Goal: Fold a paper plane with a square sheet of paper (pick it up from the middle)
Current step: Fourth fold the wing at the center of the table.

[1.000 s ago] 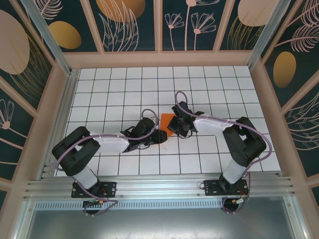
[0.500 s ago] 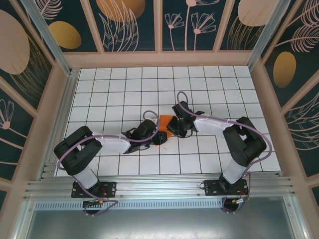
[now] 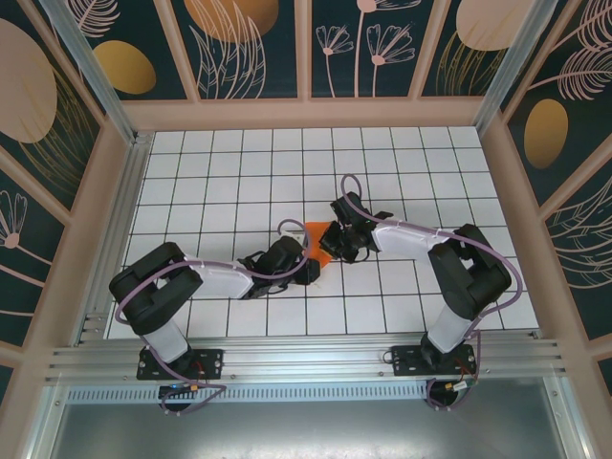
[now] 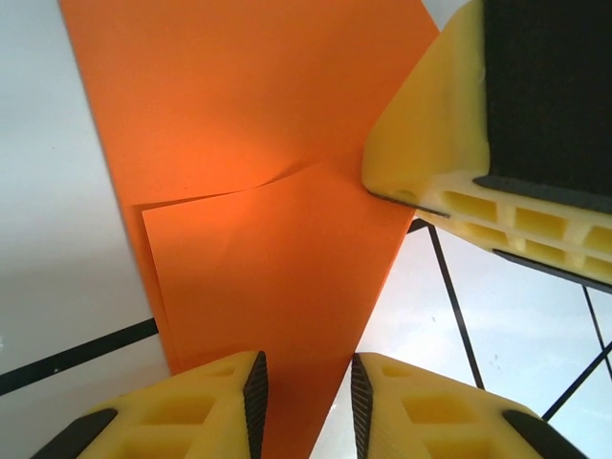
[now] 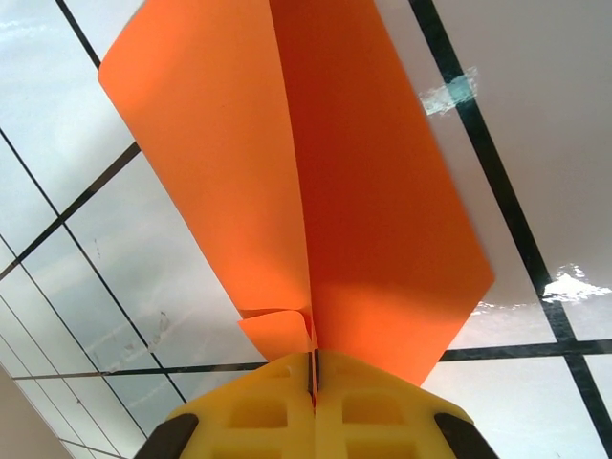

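On the white gridded tabletop [image 3: 220,172], from above: a folded orange paper [image 3: 318,236] caught between the two sets of jaws, near the middle of the grid. Meets the right jaws on its right side and the left jaws at its near-left corner. Left arm [image 3: 215,279] reaching in low from the left, right arm [image 3: 421,244] from the right, tips close together at the paper. No telling from this height how wide either pair stands.

Under the left wrist: left jaws released, yellow fingers [image 4: 191,402] standing apart at the bottom edge with a plain gap. Narrow end of the paper running down into that gap, hugging the left-hand finger, bare tabletop beside the right-hand one. Not pinched. Ahead of the jaws, a broad orange layer with a smaller flap folded over it, the flap's top edge kinked and slightly lifted. Ahead and to the right, one yellow finger [image 4: 430,124] of the other arm, set against the paper's right edge.

Under the right wrist: right jaws clenched, fingers [image 5: 249,411] pressed flat together, the paper's centre crease clamped in the seam. Spreads ahead of the jaws in two long panels, the left one lighter, the right one deeper orange. Small curled corner just left of the seam, touching the fingers. Ahead and to the right, black grid lines and a small pale scrap like tape [image 5: 449,91].
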Tool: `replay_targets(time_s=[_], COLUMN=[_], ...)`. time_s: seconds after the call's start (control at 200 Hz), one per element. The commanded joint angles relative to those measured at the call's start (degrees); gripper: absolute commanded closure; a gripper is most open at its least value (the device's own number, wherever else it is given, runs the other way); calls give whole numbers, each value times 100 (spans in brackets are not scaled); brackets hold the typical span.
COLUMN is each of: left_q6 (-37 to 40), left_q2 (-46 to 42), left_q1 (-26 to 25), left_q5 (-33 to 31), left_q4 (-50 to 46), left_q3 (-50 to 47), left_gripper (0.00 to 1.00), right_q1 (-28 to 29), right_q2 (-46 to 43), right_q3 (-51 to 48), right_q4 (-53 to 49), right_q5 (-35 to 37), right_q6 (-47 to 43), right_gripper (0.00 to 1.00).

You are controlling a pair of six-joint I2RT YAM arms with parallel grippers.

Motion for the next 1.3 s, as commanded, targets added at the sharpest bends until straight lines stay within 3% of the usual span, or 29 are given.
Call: replay_targets(time_s=[0.0, 0.24, 0.851, 1.081, 1.296], left_q6=[181, 146, 396, 1170, 1439], left_q2=[216, 235, -324, -295, -105], left_q1=[-94, -139, -171, -531, -622], left_q5=[-296, -419, -530, -984, -1459], left_q4=[-239, -337, -4, -100, -311], left_q3=[78, 64, -158, -33, 170], left_gripper=[70, 74, 58, 56, 62], right_q1=[-36, -33, -107, -120, -137], right_q2=[56, 77, -5, -17, 2], right_q3=[175, 193, 256, 263, 268], right_q4=[-273, -207, -393, -501, -556], right_q5=[-68, -170, -231, -194, -229], right_q6=[-4, 1, 307, 472, 520], right_gripper=[100, 98, 99, 99, 99])
